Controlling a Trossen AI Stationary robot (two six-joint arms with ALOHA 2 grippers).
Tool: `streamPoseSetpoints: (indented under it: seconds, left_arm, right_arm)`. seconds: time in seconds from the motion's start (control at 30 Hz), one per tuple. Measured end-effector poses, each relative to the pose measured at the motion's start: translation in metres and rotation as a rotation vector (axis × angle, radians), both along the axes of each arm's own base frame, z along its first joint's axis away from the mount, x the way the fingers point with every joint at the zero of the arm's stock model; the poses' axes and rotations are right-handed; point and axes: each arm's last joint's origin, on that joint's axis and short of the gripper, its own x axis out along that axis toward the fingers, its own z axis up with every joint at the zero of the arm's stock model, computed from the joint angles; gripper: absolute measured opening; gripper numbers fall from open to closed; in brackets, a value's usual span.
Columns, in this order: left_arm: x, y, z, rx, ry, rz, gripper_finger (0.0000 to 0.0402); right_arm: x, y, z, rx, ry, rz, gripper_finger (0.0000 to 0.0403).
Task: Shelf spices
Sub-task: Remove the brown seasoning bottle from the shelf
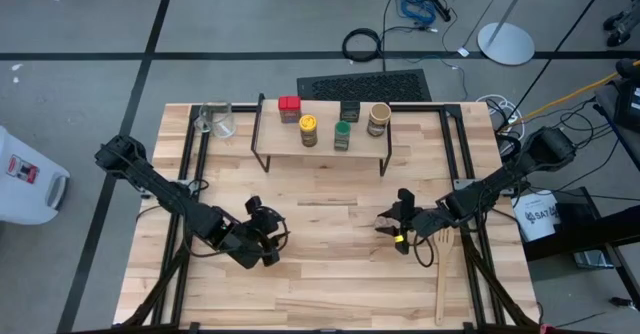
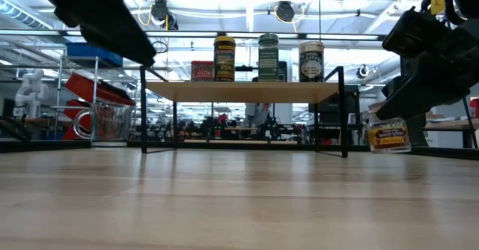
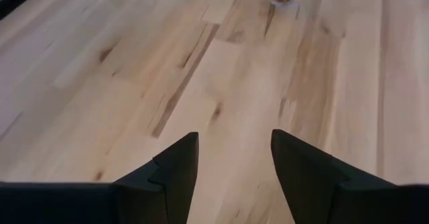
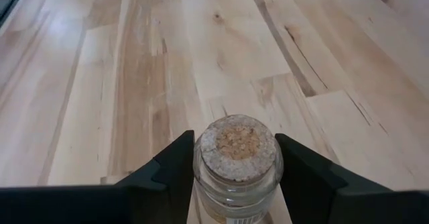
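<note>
Table [image 1: 330, 274]: both arms work over its near half. Shelf [image 1: 322, 137]: stands at the far edge, mid-width, already carrying five spice containers [image 1: 309, 129]. Left gripper [image 3: 234, 158]: near-left, fingers spread, nothing between them. Right gripper [image 4: 234, 158]: near-right, pinching the small cork-stoppered jar [image 4: 236, 160], upright between its fingers. From this jar the shelf lies farther from the near edge and leftward; the right arm is the carrier.

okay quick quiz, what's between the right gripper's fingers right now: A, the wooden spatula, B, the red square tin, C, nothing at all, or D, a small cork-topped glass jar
D: the right wrist view shows the right gripper with its fingers on either side of a small cork-topped glass jar. The wooden spatula lies on the table beside it, and the red square tin is up on the shelf.
</note>
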Motion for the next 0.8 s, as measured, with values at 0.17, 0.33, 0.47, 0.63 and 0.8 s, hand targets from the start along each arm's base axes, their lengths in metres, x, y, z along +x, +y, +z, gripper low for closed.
streamPoseSetpoints:
  seconds: [0.17, 0.33, 0.47, 0.63, 0.8]
  left_arm:
    - [0.0, 0.0, 0.0, 0.0, -0.001, -0.001, 0.0196]
    - [0.0, 0.0, 0.0, 0.012, 0.0, -0.013, 0.0196]
    - [0.003, 0.0, 0.002, 0.019, -0.013, -0.025, 0.0196]
    - [0.005, 0.004, 0.002, 0.026, -0.011, -0.017, 0.0196]
    - [0.007, 0.007, 0.002, 0.056, -0.002, -0.03, 0.0196]
  right_arm:
    - [-0.001, -0.001, -0.005, -0.011, 0.033, -0.027, 0.0179]
    - [0.0, -0.001, -0.013, -0.008, 0.069, -0.071, 0.0181]
    - [0.001, 0.0, -0.014, 0.002, 0.064, -0.077, 0.0185]
    - [0.0, 0.0, -0.014, 0.008, 0.075, -0.058, 0.0208]
    - [0.0, -0.001, -0.012, 0.014, 0.063, -0.058, 0.0234]
